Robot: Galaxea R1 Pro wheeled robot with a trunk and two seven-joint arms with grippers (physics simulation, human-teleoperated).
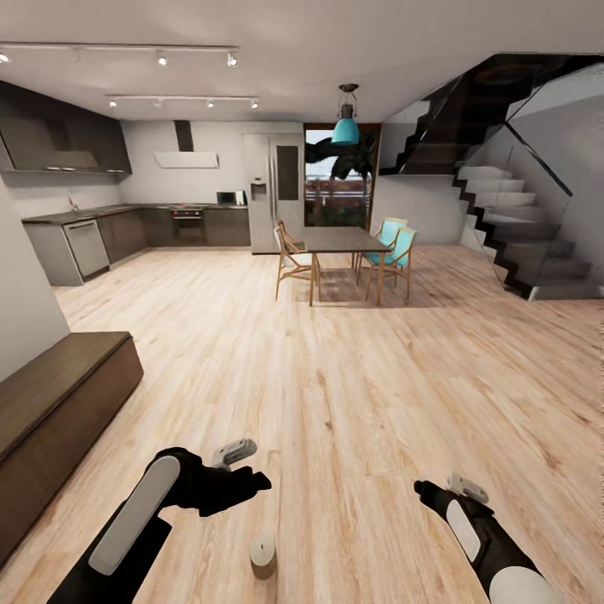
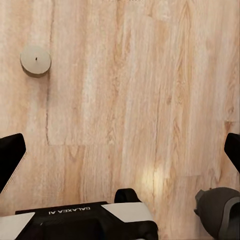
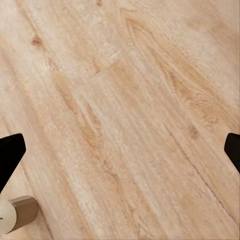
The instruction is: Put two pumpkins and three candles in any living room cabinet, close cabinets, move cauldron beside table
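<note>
One beige candle (image 1: 262,554) stands upright on the wood-plank floor between my two arms, close to my base. It appears from above in the left wrist view as the candle (image 2: 35,60), and from the side in the right wrist view as the candle (image 3: 15,215). My left gripper (image 1: 254,482) hovers above and slightly left of it, open with nothing between its fingers (image 2: 10,155). Off to the candle's right, my right gripper (image 1: 421,487) is open too, fingers (image 3: 10,155) wide over bare floor. The low dark-brown cabinet (image 1: 59,411) runs along the left wall. Pumpkins, cauldron and coffee table are out of view.
A dining table (image 1: 342,242) with wooden and teal chairs (image 1: 394,252) stands ahead across open floor. The kitchen counter (image 1: 80,239) is at the far left, a fridge (image 1: 273,193) at the back, and a staircase (image 1: 520,226) at the right. A white wall corner (image 1: 25,285) rises above the cabinet.
</note>
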